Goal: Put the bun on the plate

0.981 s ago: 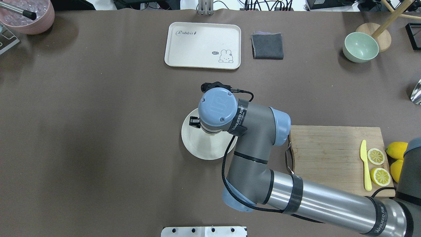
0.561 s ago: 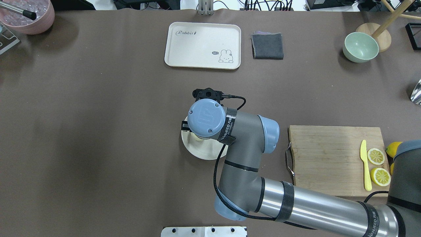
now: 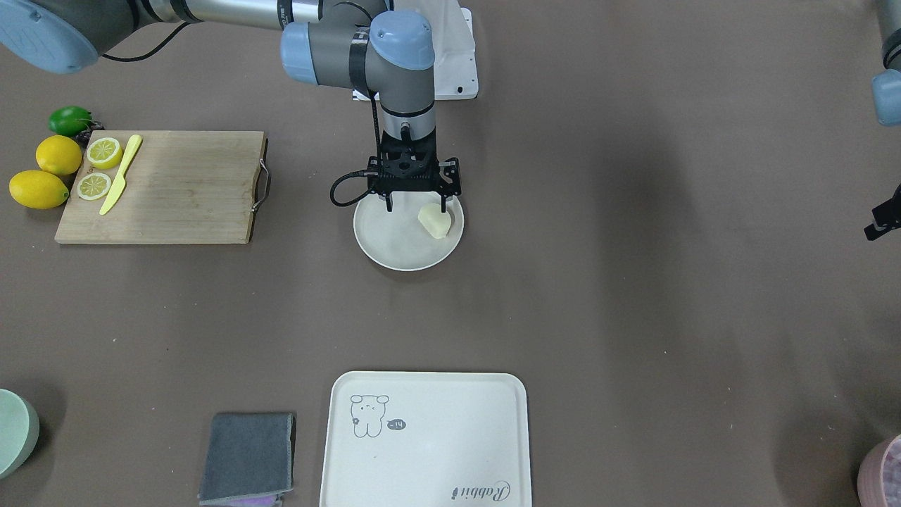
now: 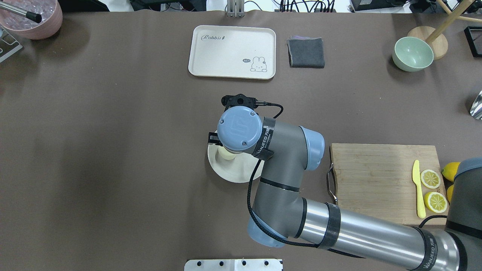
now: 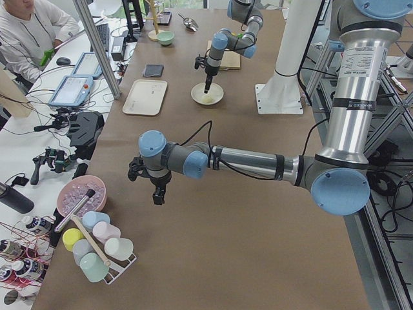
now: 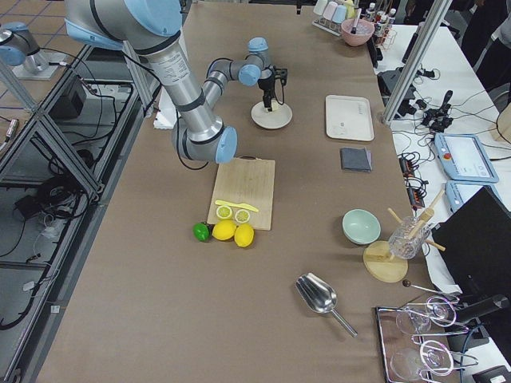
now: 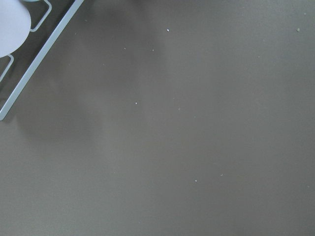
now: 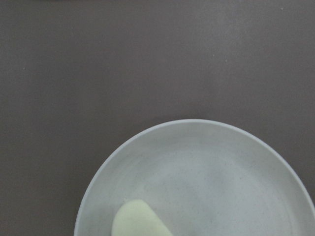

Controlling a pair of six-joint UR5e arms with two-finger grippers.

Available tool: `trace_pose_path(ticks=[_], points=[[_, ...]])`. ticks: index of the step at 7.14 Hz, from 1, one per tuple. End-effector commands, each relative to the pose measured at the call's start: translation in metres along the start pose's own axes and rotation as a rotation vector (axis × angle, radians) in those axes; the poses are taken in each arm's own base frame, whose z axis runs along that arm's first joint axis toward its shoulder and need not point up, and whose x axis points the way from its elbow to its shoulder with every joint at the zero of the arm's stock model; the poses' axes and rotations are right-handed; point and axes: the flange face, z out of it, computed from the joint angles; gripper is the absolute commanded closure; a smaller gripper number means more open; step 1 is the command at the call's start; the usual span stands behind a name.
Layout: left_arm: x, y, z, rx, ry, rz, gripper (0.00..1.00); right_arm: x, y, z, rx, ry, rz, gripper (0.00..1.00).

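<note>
**A:** What's the right hand (image 3: 415,208) up to?

**B:** It's wide open and pointing straight down over the plate (image 3: 391,243). There are two thin black fingers (image 3: 388,204) spread apart with nothing between them. The bun (image 3: 435,221) is lying on the plate, off-centre toward the robot's left, right beside one finger. The front view's too small to tell if that finger actually touches it.

**A:** Does the overhead help?

**B:** Not really. The blue-capped wrist sits right on top of things, so the hand's mostly hidden and so is a good chunk of the plate. Only a sliver of bun pokes out from under it. The right wrist cam just gets the plate's rim as a curve, and the bun's rounded end is cut off at the bottom edge.

**A:** What do they look like up close?

**B:** The bun's a smooth, matte, pale cream-yellow stubby lump. The plate's round, shallow and off-white with a plain raised rim. The tabletop (image 3: 633,282) is a dull brown sheet.

**A:** And the left hand (image 5: 157,194)?

**B:** It hangs over bare tabletop, well away from the plate. It only shows properly in the side view, so I can't tell if it's open or closed. Its own cam shows mostly brown surface, with the edge of a light metal frame and something pale in the top-left corner.

**A:** Anything further out?

**B:** There's a wooden cutting board (image 3: 176,186) with a metal handle, and it's got two lemon slices (image 3: 103,152) and a yellow knife (image 3: 121,174) on it. Whole lemons (image 3: 58,155) sit just beside the board. Across the tabletop there's a cream rectangular tray (image 3: 450,422) with rounded corners and a cartoon drawing, and a folded grey cloth (image 3: 248,458) next to it.
</note>
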Motion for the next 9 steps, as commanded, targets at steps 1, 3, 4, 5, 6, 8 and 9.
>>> trace_pose_path(ticks=[1,3,4,5,6,8,9], points=[[-0.054,0.011,-0.035,-0.052,-0.020,-0.011,0.02,0.025,-0.042,-0.007,-0.003,0.003,-0.005,0.01],[-0.075,0.014,-0.083,-0.147,-0.014,-0.032,0.02,0.060,-0.072,-0.019,-0.011,-0.002,-0.044,0.01],[-0.079,0.024,-0.077,-0.152,-0.009,-0.036,0.02,0.096,-0.094,-0.025,-0.031,0.004,-0.067,0.01],[-0.081,0.027,-0.073,-0.150,-0.006,-0.033,0.02,0.154,-0.122,-0.033,-0.042,0.017,-0.152,0.01],[-0.082,0.029,-0.072,-0.127,-0.008,-0.012,0.02,0.233,-0.155,-0.055,-0.088,0.001,-0.197,0.01],[-0.082,0.028,-0.069,-0.098,-0.008,0.011,0.02,0.385,-0.206,-0.112,-0.119,-0.038,-0.191,0.00],[-0.084,0.029,-0.065,-0.105,-0.009,0.009,0.02,0.466,-0.203,-0.119,-0.117,0.012,-0.277,0.00]])
